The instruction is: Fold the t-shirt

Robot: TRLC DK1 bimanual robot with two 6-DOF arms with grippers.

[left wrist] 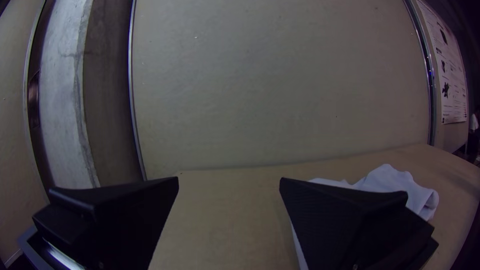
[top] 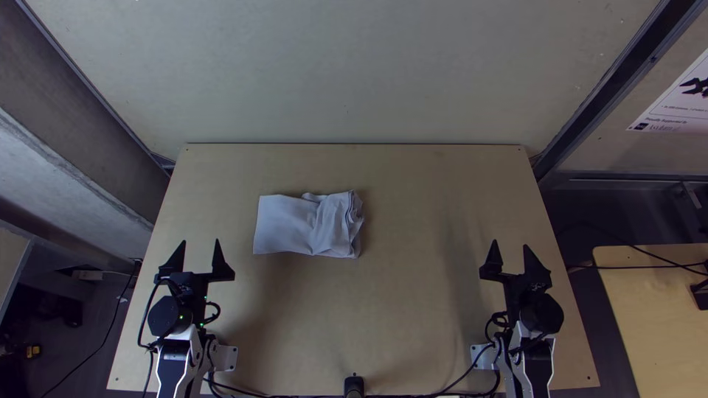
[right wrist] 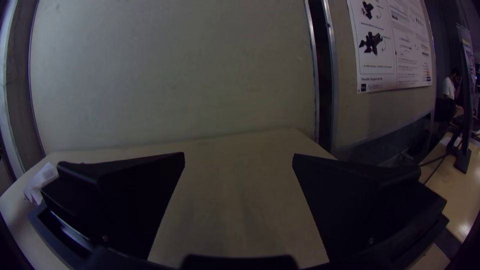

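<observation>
T-shirt (top: 291,228) lies folded into a compact, roughly rectangular bundle on the table (top: 420,317), smoother toward the left, with creases and stacked, loosely gathered edges toward the right. It sits farther up the table than both grippers. From the left gripper (top: 200,241) it is a little beyond and to the right, near but apart; from the right gripper (top: 510,244) it is well apart, off to the left and beyond. Each gripper has its two fingers spread wide, with a clear gap between the tips.

In the left wrist view, one of the left gripper's fingers covers much of the bundle, leaving its upper folds and a thin strip of fabric in sight. In the right wrist view, a finger hides part of the shirt, and a pale corner of it shows past the finger. The collar and sleeves cannot be told apart among the folds, nor can the number of layers. The left arm (top: 174,361) and right arm (top: 540,361) are cut off by the top view's lower edge.
</observation>
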